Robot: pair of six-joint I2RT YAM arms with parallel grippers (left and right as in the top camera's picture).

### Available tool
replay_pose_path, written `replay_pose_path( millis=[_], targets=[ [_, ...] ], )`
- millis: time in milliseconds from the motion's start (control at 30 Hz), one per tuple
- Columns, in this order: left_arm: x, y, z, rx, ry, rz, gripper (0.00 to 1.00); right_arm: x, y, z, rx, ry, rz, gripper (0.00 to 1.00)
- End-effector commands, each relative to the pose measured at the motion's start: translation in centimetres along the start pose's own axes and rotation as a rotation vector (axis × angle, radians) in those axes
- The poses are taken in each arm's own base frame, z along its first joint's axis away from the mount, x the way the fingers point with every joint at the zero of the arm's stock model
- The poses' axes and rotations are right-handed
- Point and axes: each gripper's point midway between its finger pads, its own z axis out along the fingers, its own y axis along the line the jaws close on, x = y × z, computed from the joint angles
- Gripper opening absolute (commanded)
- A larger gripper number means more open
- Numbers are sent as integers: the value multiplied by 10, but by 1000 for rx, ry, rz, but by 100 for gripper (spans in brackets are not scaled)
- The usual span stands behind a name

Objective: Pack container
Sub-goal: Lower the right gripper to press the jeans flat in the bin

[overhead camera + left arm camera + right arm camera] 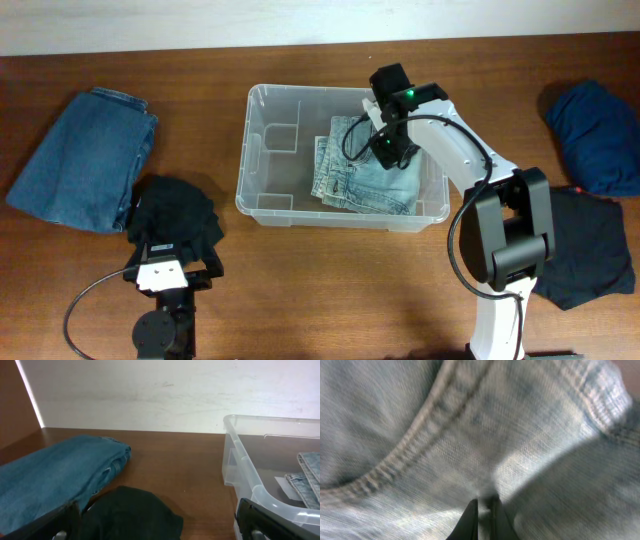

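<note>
overhead: the container (262, 150) sits at the middle of the wooden table (330, 290), a clear tub with rounded corners. folded light-blue jeans (365, 182) lie in its right half; its left half shows bare floor. the right gripper (385, 150) reaches down inside the container onto those jeans. left of the container lie folded dark-blue jeans (85, 160), and a black garment (175, 215) is between them and the container's front left corner. the left gripper (170, 258) is at the near edge of that black garment, jaws spread wide. well right of the container are a navy garment (598, 135) and a second black garment (590, 250).

left wrist: the container's rolled rim and wall (240, 445) stand at right, with the white label (285, 485) on its base and the light-blue jeans beside it. the gripper's fingers (265, 520) stand far apart, holding nothing, and the black garment lies low between them.

right wrist: pale denim and a stitched seam fill the view. the fingertips (482, 515) are pressed together against the cloth; whether any fold is caught, i cannot tell.
</note>
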Motion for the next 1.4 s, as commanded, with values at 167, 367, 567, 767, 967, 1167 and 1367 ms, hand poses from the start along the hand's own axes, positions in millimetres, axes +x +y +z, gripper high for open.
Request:
replay_pose_path(
  millis=[167, 367, 567, 767, 967, 1167, 1367],
  targets=[
    [0, 0, 0, -1, -1, 12, 99, 10, -18, 5, 92, 53, -18, 4],
    [1, 0, 0, -1, -1, 12, 99, -3, 26, -22, -123, -12, -40, 4],
    [1, 0, 0, -1, -1, 12, 100, 0, 47, -51, -166, -37, -78, 4],
    [0, 0, 0, -1, -1, 12, 99, 13, 64, -51, -196, 11, -108, 4],
    [0, 0, 0, -1, -1, 12, 99, 22, 75, -33, -234, 44, -114, 4],
    [0, 0, 0, -1, -1, 12, 99, 52, 79, -19, -252, 134, -194, 4],
    [0, 0, 0, -1, -1, 12, 99, 88, 72, -15, -222, 271, -258, 4]
  ],
)
